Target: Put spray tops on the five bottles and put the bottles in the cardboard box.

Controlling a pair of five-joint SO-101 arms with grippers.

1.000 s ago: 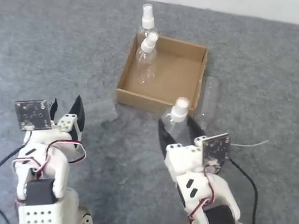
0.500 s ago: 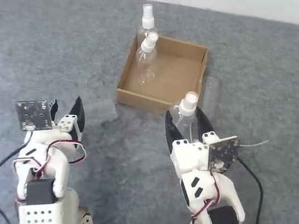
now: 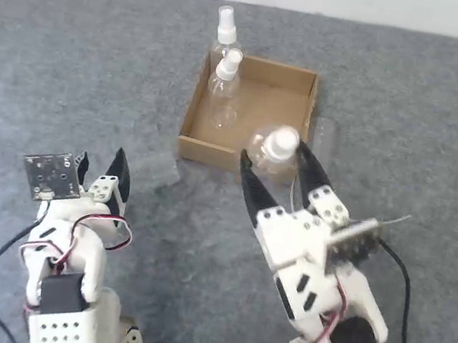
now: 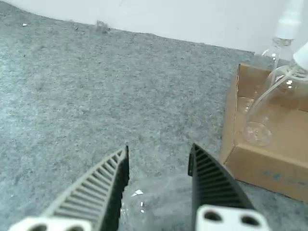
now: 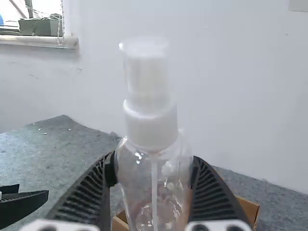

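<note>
Clear plastic under a white spray top: the held bottle [image 3: 277, 149] is clamped by its body between the black ribbed jaws of the right gripper [image 3: 274, 155]. From above it appears over the near wall of the cardboard box [image 3: 211, 150], toward that wall's right end. From the right wrist, its spray head stands upright against a pale wall. Inside the box a second capped bottle [image 3: 224, 93] stands by the left wall, its spray top up. A third capped bottle [image 3: 225, 33] stands in the box's far left corner. One open-necked bottle [image 3: 322, 151] lies on the grey bench [image 3: 74, 53] just beside the box's right wall. Another bare bottle [image 3: 156, 169] lies near the box's near left corner, just in front of the left gripper [image 3: 103, 154]. That gripper's jaws are spread apart and hold nothing. From the left wrist the bare bottle's clear body shows faintly on the grey surface in the gap between them. The left arm sits low at the near left of the bench, well apart from the right arm, which is at the near right with its jaws up against the box.
</note>
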